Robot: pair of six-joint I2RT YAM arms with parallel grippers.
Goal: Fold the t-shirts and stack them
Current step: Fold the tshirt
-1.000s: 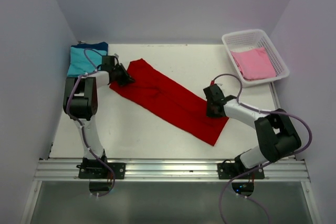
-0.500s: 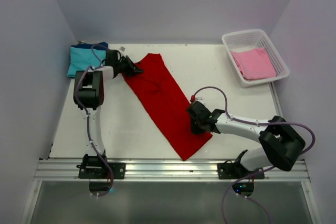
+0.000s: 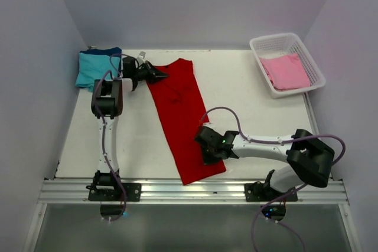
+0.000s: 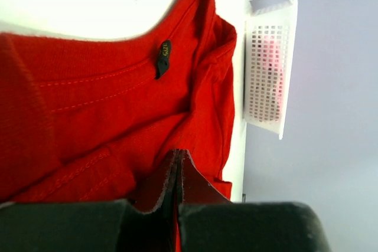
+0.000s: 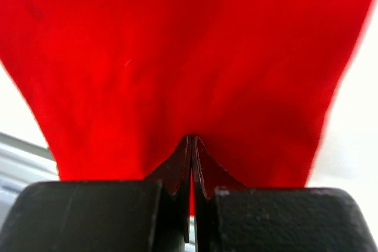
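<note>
White table (image 3: pixel 242 87), pale lilac walls (image 3: pixel 195 4) on three sides, aluminium rail (image 3: pixel 189 189) in front

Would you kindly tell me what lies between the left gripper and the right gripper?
The red t-shirt runs the whole stretch as a long strip, seen in the top view; the left gripper and the right gripper each press on one end.

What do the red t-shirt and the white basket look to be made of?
The red t-shirt looks like soft knit cloth, probably cotton jersey, with a matte finish; it creases and shows rows of stitching. The basket is likely moulded plastic, white and slightly glossy, with stiff lattice walls of regular holes.
</note>
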